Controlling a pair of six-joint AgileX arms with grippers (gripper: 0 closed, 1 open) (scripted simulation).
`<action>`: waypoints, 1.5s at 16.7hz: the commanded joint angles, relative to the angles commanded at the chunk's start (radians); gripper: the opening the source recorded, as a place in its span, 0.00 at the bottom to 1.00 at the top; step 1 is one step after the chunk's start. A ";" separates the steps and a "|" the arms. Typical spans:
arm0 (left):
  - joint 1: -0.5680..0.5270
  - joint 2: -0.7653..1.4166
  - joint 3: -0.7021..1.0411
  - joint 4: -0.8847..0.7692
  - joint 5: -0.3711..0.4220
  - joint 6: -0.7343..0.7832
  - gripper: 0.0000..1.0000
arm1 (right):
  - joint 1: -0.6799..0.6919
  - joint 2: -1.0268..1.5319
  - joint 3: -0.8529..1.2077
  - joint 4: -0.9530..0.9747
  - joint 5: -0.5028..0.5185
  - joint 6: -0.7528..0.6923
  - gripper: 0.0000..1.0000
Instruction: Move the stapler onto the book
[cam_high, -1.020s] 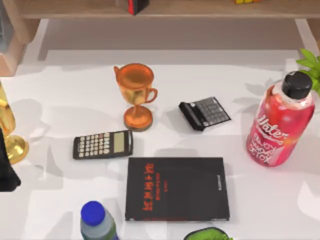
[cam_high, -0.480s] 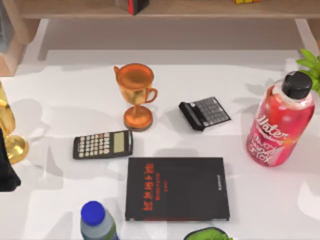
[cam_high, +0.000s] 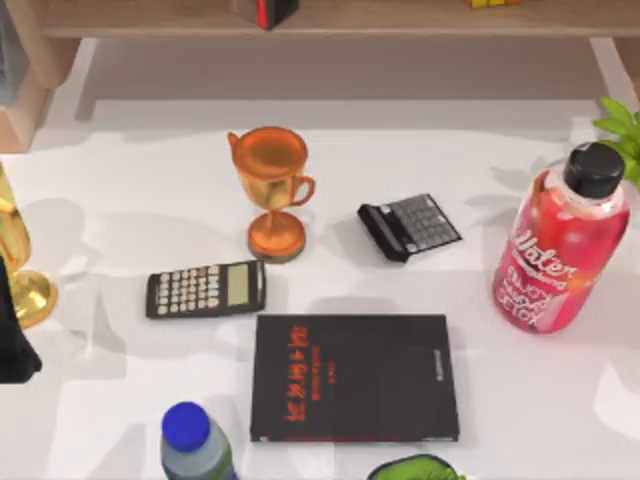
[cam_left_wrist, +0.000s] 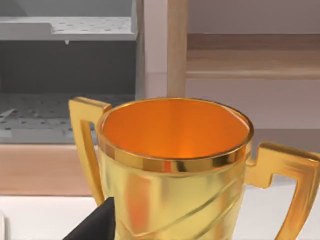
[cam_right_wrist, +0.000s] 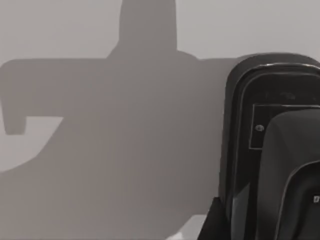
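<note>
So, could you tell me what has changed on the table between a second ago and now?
Almost nothing. The dark part of the left arm at the top view's left edge shifted slightly; no object was grasped or released. The book, both calculators, the copper trophy, the red bottle and the blue-capped bottle stayed put. Nothing lies on the book.

A gold trophy (cam_high: 20, 265) is cut off at the table's left edge, just beside the left arm (cam_high: 12, 345), itself mostly out of frame. A blue-capped bottle (cam_high: 195, 445) and a green object (cam_high: 420, 468) are clipped at the bottom edge. The book's (cam_high: 355, 378) small pale text is unreadable.
</note>
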 joint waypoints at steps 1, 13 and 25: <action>0.000 0.000 0.000 0.000 0.000 0.000 1.00 | -0.003 -0.001 0.000 0.000 0.000 0.001 0.00; 0.000 0.000 0.000 0.000 0.000 0.000 1.00 | 0.141 -0.434 -0.101 -0.093 0.128 0.507 0.00; 0.000 0.000 0.000 0.000 0.000 0.000 1.00 | 0.677 -0.838 -0.375 -0.020 0.189 1.182 0.00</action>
